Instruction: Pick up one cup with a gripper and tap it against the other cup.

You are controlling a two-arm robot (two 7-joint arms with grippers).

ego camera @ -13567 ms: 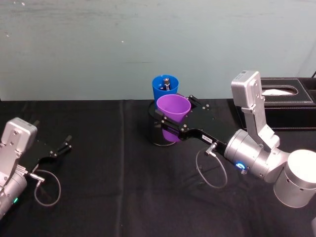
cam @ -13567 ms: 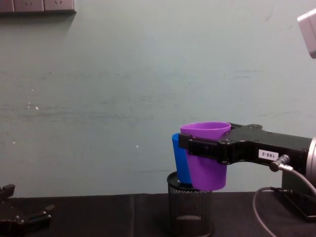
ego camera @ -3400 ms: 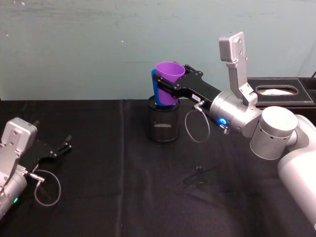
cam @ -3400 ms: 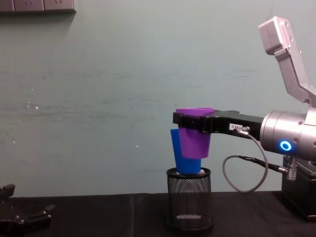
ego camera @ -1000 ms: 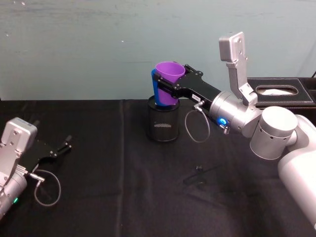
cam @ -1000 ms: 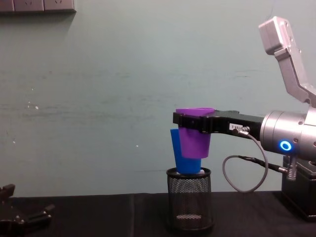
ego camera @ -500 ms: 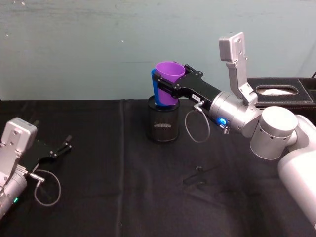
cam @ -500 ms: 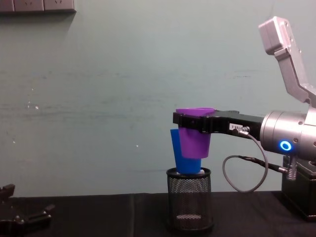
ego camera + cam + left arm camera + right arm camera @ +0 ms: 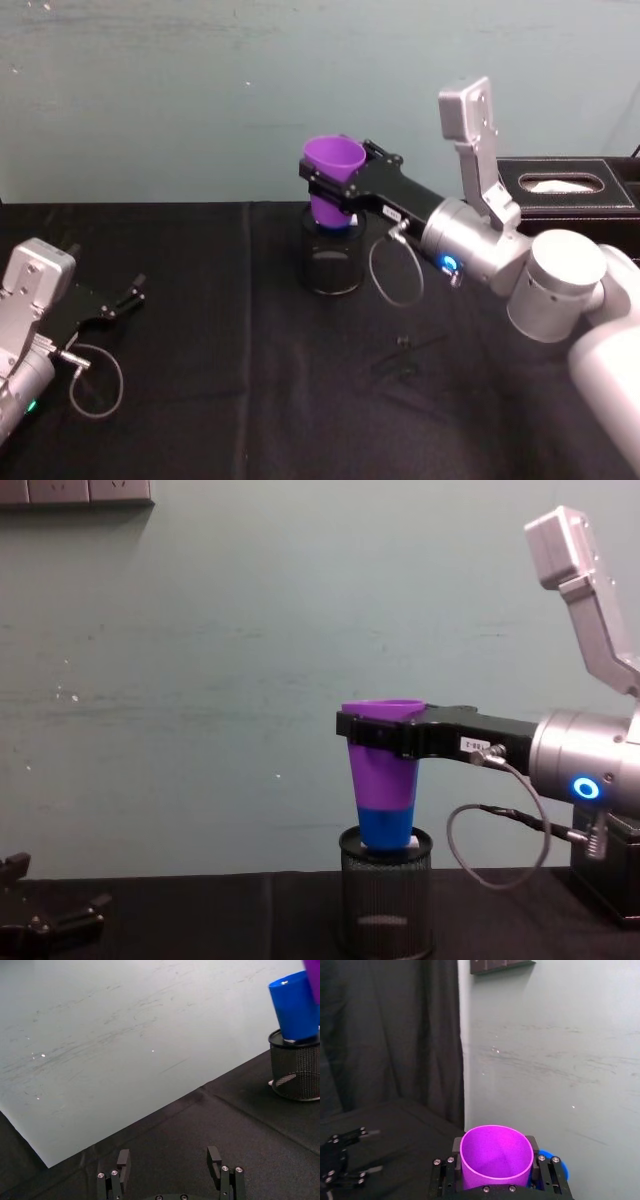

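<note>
My right gripper (image 9: 340, 186) is shut on the purple cup (image 9: 333, 178), holding it upright by its upper part above the black mesh holder (image 9: 331, 262). The blue cup (image 9: 385, 826) stands on that holder; in the chest view its lower part shows under the purple cup (image 9: 383, 756). The purple cup hangs nearer to me and hides most of the blue one. I cannot tell whether they touch. The right wrist view shows the purple cup (image 9: 496, 1155) between the fingers (image 9: 443, 1178), with a blue sliver (image 9: 556, 1162) behind. The left wrist view shows the blue cup (image 9: 295, 1007) on the holder.
My left gripper (image 9: 118, 301) is open and idle above the black cloth at the near left. A black tissue box (image 9: 572, 208) stands at the back right behind the right arm. A small black part (image 9: 401, 343) lies on the cloth in front of the holder.
The right gripper has carried the purple cup a little to the left and toward me. It now covers the blue cup, which showed beside it before. The left arm has not moved.
</note>
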